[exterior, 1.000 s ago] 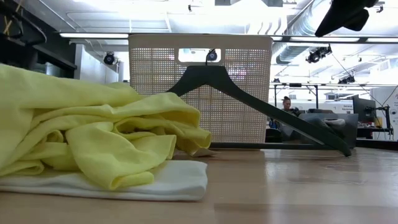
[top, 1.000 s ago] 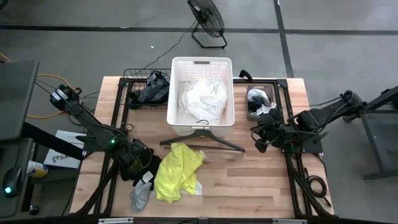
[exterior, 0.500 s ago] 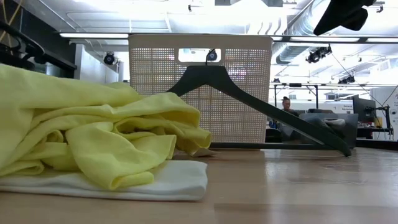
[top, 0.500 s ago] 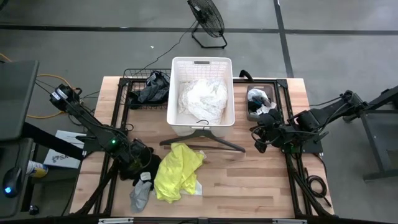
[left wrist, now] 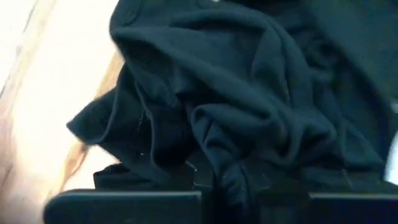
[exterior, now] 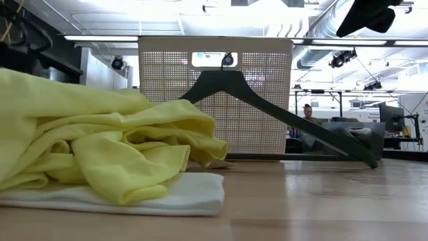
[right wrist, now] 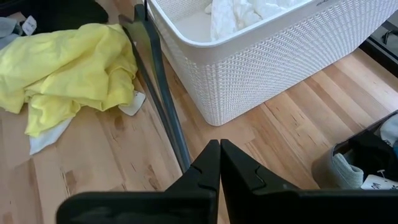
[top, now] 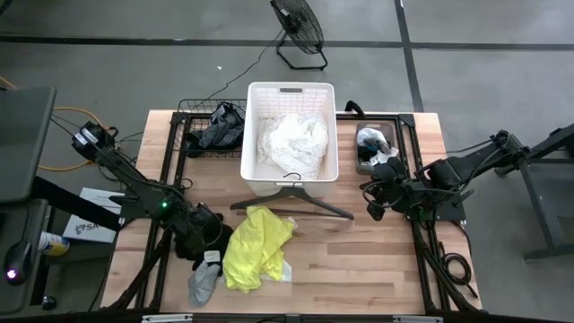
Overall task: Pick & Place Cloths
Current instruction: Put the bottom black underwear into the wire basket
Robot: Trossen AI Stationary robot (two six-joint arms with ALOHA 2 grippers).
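Observation:
A black cloth (left wrist: 236,93) lies on the table at the near left, with my left gripper (top: 208,244) down on it and shut. A neon yellow cloth (top: 257,246) lies bunched beside it on a white cloth (exterior: 190,194). A small grey cloth (top: 202,283) lies at the near edge. The white lacy cloth (top: 291,142) is in the white basket (top: 289,92). My right gripper (right wrist: 219,152) hovers shut and holding nothing at the table's right, beside the dark hanger (top: 296,202). My left gripper pinches a raised fold (left wrist: 231,169) of the black cloth between its two fingers. It comes from above, slanting down. The rest of the cloth lies bunched on the table around the fingers; how many layers are in the pinch does not show.
More black cloths (top: 220,130) fill a wire basket at the far left. A small bin (top: 372,145) at the far right holds grey, white and black pieces. The hanger leans on the basket's near wall (exterior: 214,100). Bare wood lies at the near right.
My left gripper has moved a little toward the table's near edge and toward the yellow cloth, settling onto the black cloth. The right arm has kept still.

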